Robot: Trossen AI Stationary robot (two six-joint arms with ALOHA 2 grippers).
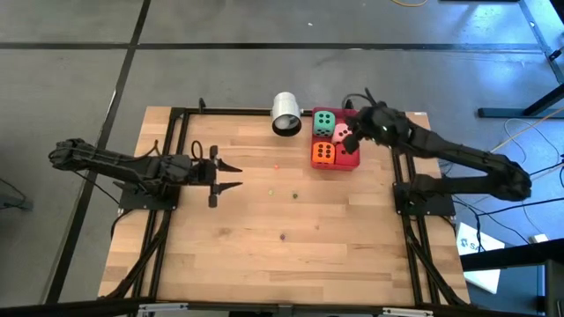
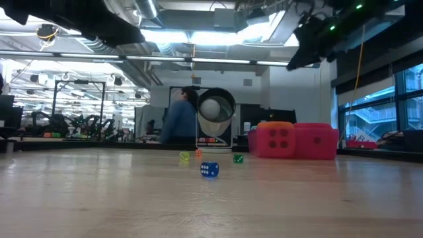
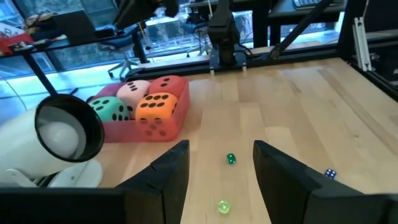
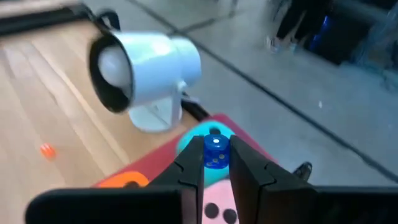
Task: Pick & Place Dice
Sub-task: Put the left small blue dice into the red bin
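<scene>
Right jaws [image 4: 216, 163] around small blue die [image 4: 216, 152]

No readable text, label, brand, number or sign shows in any view.

A light wooden desk [image 1: 291, 255] with a black metal frame stands on a grey concrete floor [image 1: 264, 70] crossed by dark seams. At the desk's far edge a white lamp stands, dark-rimmed mouth turned toward the middle of the desk, something pale and rounded showing inside. Just beside it sits a flat red tray [image 1: 350, 161]. Loose cables [image 1: 520, 132] trail over the floor to the right. In the room behind, a person [image 2: 177, 119] in a blue top stands among workbenches under ceiling lights, with large windows [image 2: 370, 112] along one side.
</scene>
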